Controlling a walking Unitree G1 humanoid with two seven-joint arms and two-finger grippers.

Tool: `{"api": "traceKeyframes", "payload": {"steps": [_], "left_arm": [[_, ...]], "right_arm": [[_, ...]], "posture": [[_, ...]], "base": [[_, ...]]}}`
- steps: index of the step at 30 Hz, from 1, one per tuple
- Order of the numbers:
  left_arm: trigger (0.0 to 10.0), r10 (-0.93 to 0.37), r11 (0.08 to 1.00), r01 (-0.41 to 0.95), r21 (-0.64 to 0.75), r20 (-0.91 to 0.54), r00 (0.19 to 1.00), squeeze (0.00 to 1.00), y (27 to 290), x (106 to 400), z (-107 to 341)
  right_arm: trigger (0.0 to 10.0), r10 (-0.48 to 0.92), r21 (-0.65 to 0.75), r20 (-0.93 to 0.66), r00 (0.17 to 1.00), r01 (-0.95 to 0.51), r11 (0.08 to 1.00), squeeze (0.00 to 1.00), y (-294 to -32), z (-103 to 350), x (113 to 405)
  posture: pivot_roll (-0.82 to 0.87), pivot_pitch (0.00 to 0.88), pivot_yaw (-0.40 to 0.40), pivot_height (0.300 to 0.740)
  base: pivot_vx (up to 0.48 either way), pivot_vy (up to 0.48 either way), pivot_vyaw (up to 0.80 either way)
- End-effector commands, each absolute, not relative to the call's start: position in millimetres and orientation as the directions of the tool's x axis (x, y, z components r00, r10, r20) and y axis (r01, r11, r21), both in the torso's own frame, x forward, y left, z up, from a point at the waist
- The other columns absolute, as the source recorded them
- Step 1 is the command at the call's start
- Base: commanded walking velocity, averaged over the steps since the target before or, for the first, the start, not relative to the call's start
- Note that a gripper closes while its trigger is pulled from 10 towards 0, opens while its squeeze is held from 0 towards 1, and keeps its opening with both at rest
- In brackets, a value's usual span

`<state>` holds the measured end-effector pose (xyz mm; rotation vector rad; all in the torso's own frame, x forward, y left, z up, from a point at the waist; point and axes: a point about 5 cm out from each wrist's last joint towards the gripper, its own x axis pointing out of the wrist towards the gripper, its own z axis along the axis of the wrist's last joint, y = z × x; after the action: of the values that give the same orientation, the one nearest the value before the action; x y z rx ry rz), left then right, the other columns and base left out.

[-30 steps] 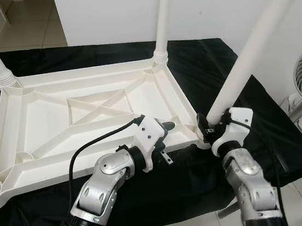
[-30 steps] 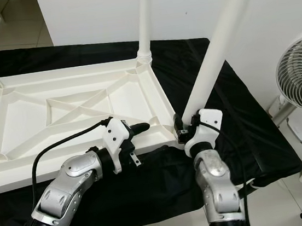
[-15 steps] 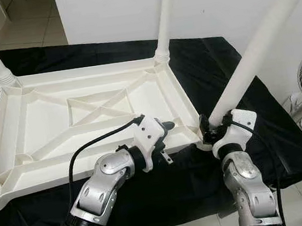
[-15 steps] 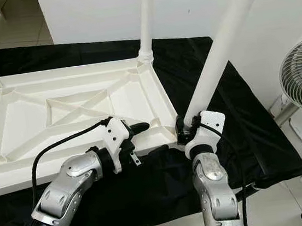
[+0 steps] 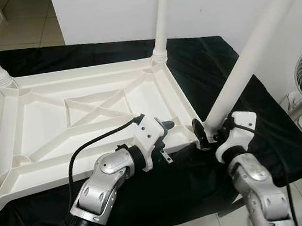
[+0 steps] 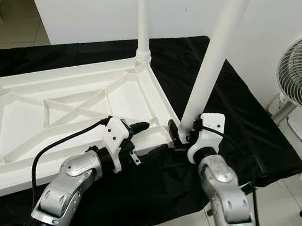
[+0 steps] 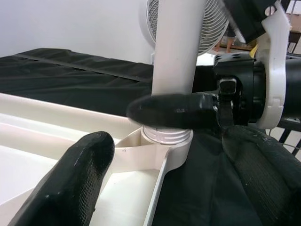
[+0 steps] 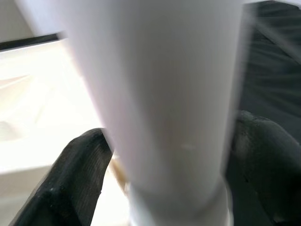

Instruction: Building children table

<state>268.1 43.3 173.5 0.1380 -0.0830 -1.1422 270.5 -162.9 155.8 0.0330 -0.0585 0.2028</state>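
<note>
The right tool (image 5: 207, 133), jaws set round the base of the near white leg (image 6: 211, 64), has swung about it since a second ago, suggesting the leg is being twisted into its corner socket. The left tool (image 5: 166, 126), fingers spread wide and empty, rests on the rim of the upturned table (image 5: 93, 112) (on black cloth). No writing is legible.

Both silver arms reach forward, elbows bent. The left tool (image 5: 166, 126) sits at the end of a wrist angled inward, its black fingers (image 7: 80, 176) spread wide with nothing between them. Just to its right, the right tool (image 5: 208, 133) points forward and inward, one finger (image 8: 77, 176) on each side of a white leg (image 5: 249, 59), close against it.
</note>
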Motion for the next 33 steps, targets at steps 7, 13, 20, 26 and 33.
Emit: {"api": "traceKeyframes", "payload": {"steps": [7, 13, 20, 26, 33], "left_arm": [[10.0, -0.915, 0.397, 0.904, 0.157, -0.007, 0.403, 0.00, 41.8, 269.6, 174.6], [10.0, -0.914, 0.399, 0.903, 0.159, -0.007, 0.405, 0.00, 42.1, 269.7, 175.4], [10.0, -0.914, 0.401, 0.902, 0.160, -0.006, 0.407, 0.00, 42.2, 269.5, 175.8], [10.0, -0.914, 0.400, 0.902, 0.160, -0.006, 0.407, 0.00, 41.6, 268.9, 175.3], [10.0, -0.916, 0.396, 0.905, 0.158, -0.005, 0.402, 0.00, 40.3, 267.7, 174.8]], "right_arm": [[10.0, 0.432, -0.130, 0.000, 0.902, -0.428, 0.894, 0.00, -181.0, 148.9, 290.6], [10.0, 0.480, -0.145, 0.003, 0.877, -0.475, 0.868, 0.00, -181.0, 152.4, 301.4], [3.0, 0.553, -0.155, -0.018, 0.833, -0.549, 0.821, 0.00, -179.4, 152.1, 307.0], [0.0, 0.603, -0.159, -0.032, 0.797, -0.600, 0.784, 0.00, -180.3, 146.1, 308.5], [0.0, 0.608, -0.136, -0.040, 0.793, -0.607, 0.783, 0.00, -181.5, 141.0, 304.3]], "posture": [[0.03, 0.103, -0.077, 0.740], [0.05, 0.098, -0.075, 0.740], [0.05, 0.098, -0.075, 0.740], [0.05, 0.089, -0.079, 0.740], [0.05, 0.088, -0.081, 0.740]], "base": [[0.000, 0.000, 0.00], [0.000, 0.000, 0.00], [0.000, 0.000, 0.00], [0.000, 0.000, 0.00], [0.000, 0.000, 0.00]]}}
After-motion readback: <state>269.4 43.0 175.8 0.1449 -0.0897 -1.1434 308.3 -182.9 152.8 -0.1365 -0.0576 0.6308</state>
